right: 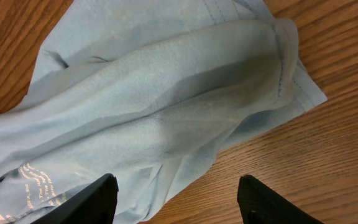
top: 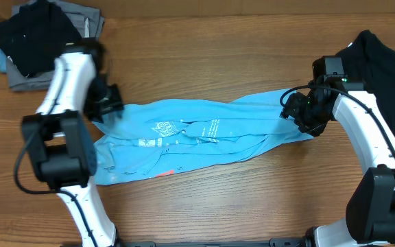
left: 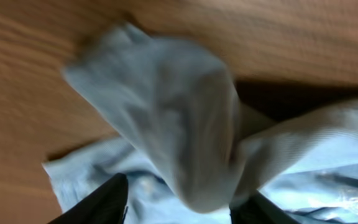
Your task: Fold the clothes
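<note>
Right against my left wrist lens there's a thick bunch of the light blue T-shirt (left: 185, 124), lifted off the wood with shadow under it. It fills the gap in the left gripper (left: 182, 198), but I read that one as opening to let go of the cloth. The picture is blurred, so that's a judgement.

On the right wrist, the right gripper (right: 176, 190) has its fingers spread wide. A ridge of fabric runs under them, and bare table (right: 328, 155) shows between them. Nothing is caught there that I can see.

From overhead, the shirt lies stretched across the middle of the table as a long rumpled band. The white lettering (top: 184, 128) faces up and the orange-red mark (top: 164, 173) sits at the near edge.

My left arm reaches away from me and bends in at the shirt's left end. The right arm comes in from the side, wrist cocked onto the right end.

To do this well, I want the right fingers to close on the hemmed edge, not the loose ridge. Then, once the left gripper has closed on the cloth again, both ends should rise level, with just enough pull to flatten the wrinkles. Too much pull and the left bunch could slip out.
</note>
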